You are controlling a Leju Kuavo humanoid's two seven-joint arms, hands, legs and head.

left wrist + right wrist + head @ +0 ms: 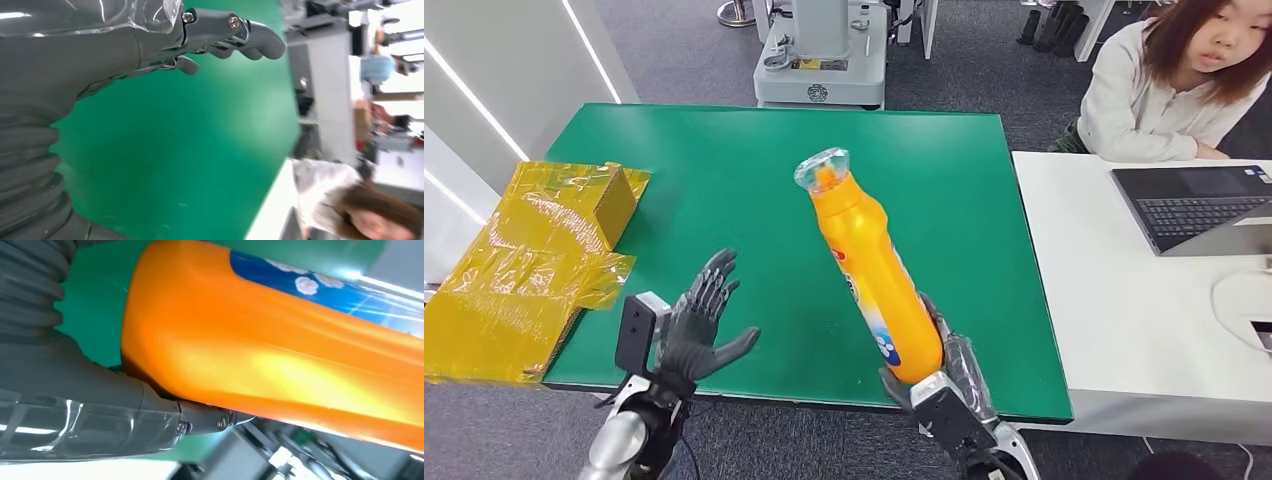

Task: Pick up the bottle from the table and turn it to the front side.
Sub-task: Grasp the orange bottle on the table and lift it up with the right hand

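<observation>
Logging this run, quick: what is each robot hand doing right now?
Left robot hand: open, fingers spread, holding nothing.
Right robot hand: closed around the base of the orange bottle, holding it.

Bottle point(871, 270) over table point(724, 190) mid-right, base in right hand point(944, 375). Left hand point(704, 320) to its left. Wrapped box point(534, 260) on table's left edge.

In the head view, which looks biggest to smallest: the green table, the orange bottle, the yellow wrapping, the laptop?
As they appear in the head view:
1. Green table, by far the largest.
2. Yellow wrapping.
3. Orange bottle, gripped by the right hand; raised nearer the camera, so probably flattered.
4. Laptop, partly cut off by the edge, so unsure.
</observation>
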